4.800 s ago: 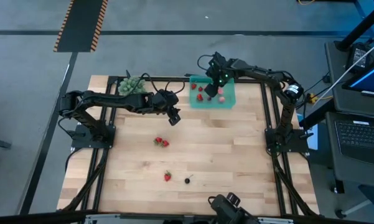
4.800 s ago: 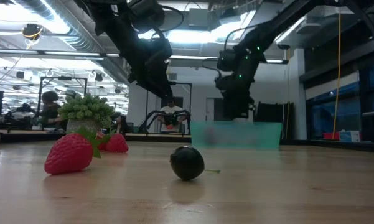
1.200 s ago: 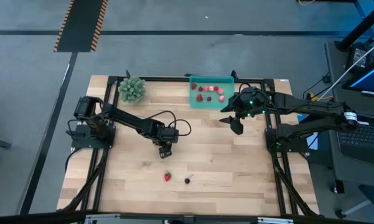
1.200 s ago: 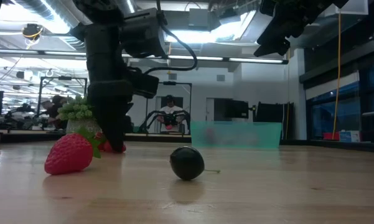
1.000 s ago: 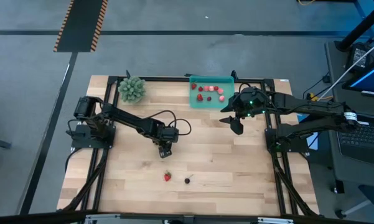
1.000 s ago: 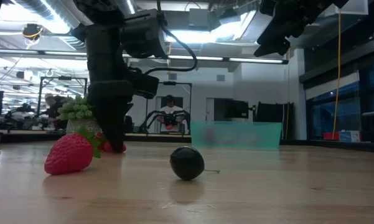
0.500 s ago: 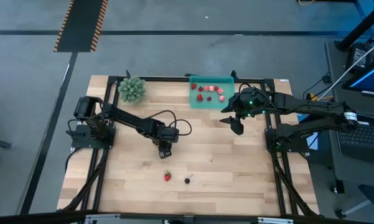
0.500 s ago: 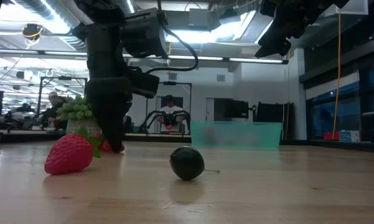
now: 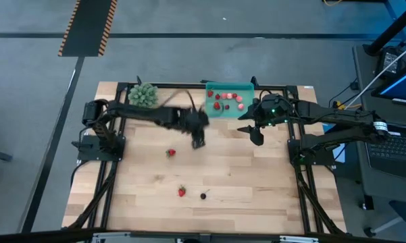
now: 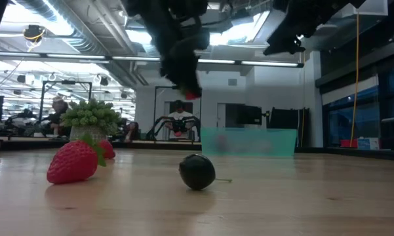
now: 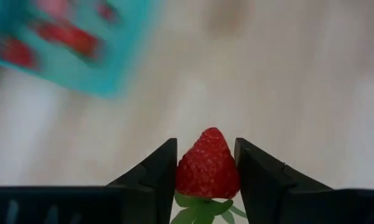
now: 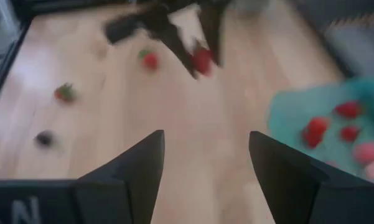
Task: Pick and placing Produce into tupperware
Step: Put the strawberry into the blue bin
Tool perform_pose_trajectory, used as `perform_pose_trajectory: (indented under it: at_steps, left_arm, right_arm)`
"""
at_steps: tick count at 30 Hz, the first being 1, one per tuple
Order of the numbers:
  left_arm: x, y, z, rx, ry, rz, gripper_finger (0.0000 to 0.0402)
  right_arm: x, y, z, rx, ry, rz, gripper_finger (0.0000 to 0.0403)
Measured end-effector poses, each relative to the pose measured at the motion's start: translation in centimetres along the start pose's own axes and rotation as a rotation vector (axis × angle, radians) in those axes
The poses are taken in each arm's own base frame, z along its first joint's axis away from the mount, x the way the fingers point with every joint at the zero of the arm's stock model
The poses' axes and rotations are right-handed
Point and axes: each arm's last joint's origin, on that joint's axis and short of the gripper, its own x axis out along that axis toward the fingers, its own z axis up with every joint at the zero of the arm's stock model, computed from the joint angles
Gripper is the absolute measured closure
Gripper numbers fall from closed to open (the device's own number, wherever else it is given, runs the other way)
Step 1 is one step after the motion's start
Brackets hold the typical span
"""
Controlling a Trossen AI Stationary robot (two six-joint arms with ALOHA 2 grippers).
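Observation:
My left gripper (image 9: 198,140) is in the air over the table's middle, left of the teal tray (image 9: 248,111), and is shut on a red strawberry (image 11: 207,165). In the low view the strawberry (image 10: 192,95) hangs high above the wood. The tray holds several red and pink pieces. Three pieces lie on the table: one strawberry (image 9: 170,152), a second strawberry (image 9: 182,192) and a dark berry (image 9: 203,196). My right gripper (image 9: 255,134) hovers open to the right of the tray, holding nothing. My left gripper pinches the strawberry's sides (image 11: 185,171) between its two fingers, one on each flank. The fruit's pointed tip faces away from the wrist and its green leaves (image 11: 202,205) lie back between the fingers. It is lifted clear of the table.
A bushy green clump (image 9: 142,96) stands at the table's far left corner. Dark frame rails run along the left, right and far edges. Bare wood lies between the tray and the loose fruit. People and equipment show in the room behind.
My left gripper has risen from the table with one strawberry and swung toward the far right, toward the tray. The other strawberry of the pair has stayed on the wood where the gripper was.

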Motion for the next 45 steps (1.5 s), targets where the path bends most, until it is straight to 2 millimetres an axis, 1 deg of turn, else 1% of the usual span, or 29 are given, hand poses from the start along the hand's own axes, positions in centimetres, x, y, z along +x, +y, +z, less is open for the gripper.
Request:
perform_pose_trajectory:
  at_steps: [3, 6, 9, 12, 15, 18, 22, 25, 28, 31, 34, 40, 43, 45]
  left_arm:
    - [-0.3, 3.8, 2.5, -0.064, -0.1, 0.026, 0.0267]
    - [0.3, 7.8, 4.0, -0.136, -0.161, 0.005, 0.027]
    - [1.6, 11.2, 4.8, -0.164, -0.181, -0.028, 0.027]
    - [3.5, 13.4, 6.0, -0.19, -0.207, -0.063, 0.027]
    - [5.5, 14.3, 7.3, -0.182, -0.212, -0.103, 0.027]
    - [7.3, 14.5, 8.9, -0.173, -0.219, -0.134, 0.027]
    - [8.5, 14.6, 10.7, -0.173, -0.211, -0.151, 0.027]
    - [9.1, 14.7, 11.3, -0.199, -0.17, -0.154, 0.0267]
    - [9.6, 14.8, 11.1, -0.206, -0.106, -0.156, 0.0265]
    - [10.2, 15.3, 10.6, -0.193, -0.061, -0.164, 0.0263]
    - [10.3, 16.4, 10.1, -0.215, -0.033, -0.173, 0.0263]
    - [10.1, 18.9, 9.7, -0.293, -0.046, -0.182, 0.0262]
    - [10.8, 19.8, 9.4, -0.312, -0.049, -0.179, 0.0265]
    - [11.7, 20.4, 8.8, -0.347, -0.026, -0.175, 0.0265]
  right_arm:
    - [-0.6, -0.2, 0.8, -0.048, -0.092, -0.088, 0.0167]
    - [-1.5, -0.5, 1.6, -0.095, -0.184, -0.213, 0.0167]
    - [-2.4, -0.9, 2.4, -0.112, -0.283, -0.319, 0.0167]
    - [-2.9, -1.1, 3.1, -0.145, -0.349, -0.366, 0.0167]
    - [-3.1, -1.3, 3.5, -0.148, -0.399, -0.381, 0.0167]
    - [-3.2, -1.3, 3.7, -0.143, -0.42, -0.386, 0.0167]
    - [-3.3, -1.3, 3.7, -0.135, -0.425, -0.385, 0.0167]
    - [-3.3, -1.3, 3.7, -0.135, -0.426, -0.385, 0.0167]
    - [-3.4, -1.3, 3.7, -0.135, -0.426, -0.385, 0.0167]
    - [-3.3, -1.3, 3.6, -0.136, -0.413, -0.384, 0.0167]
    - [-3.2, -1.3, 3.5, -0.137, -0.397, -0.383, 0.0167]
    - [-3.2, -1.3, 3.3, -0.137, -0.382, -0.382, 0.0167]
    - [-3.2, -1.3, 3.3, -0.138, -0.381, -0.382, 0.0167]
    - [-3.2, -1.3, 3.3, -0.139, -0.382, -0.382, 0.0167]
